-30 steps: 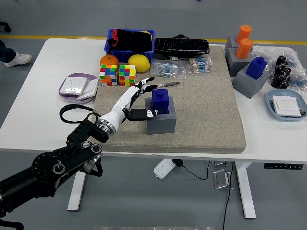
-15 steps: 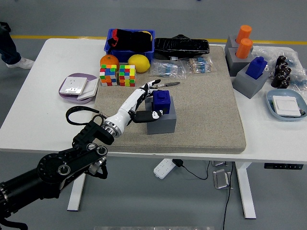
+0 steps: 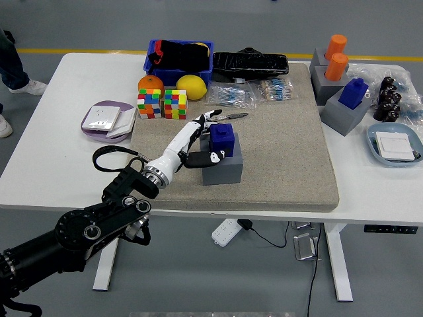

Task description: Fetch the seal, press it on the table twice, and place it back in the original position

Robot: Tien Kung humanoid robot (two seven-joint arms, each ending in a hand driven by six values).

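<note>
one blue seal (image 3: 222,139) – grey holder (image 3: 222,170)

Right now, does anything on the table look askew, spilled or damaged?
Nothing stands out. The blue seal sits upright on its grey base, the left hand open around it, not yet gripping. The cubes stand squarely side by side.

The seal (image 3: 222,139) is a dark blue block with a smaller knob on top. It stands upright on a grey stand (image 3: 223,165), towards that stand's rear left. The stand rests on a grey mat (image 3: 284,152) covering the centre of the white worktop (image 3: 53,152), near the mat's front-left portion. The left hand (image 3: 201,142) is at the seal's left side, fingers spread around it; whether they touch cannot be determined.
</note>
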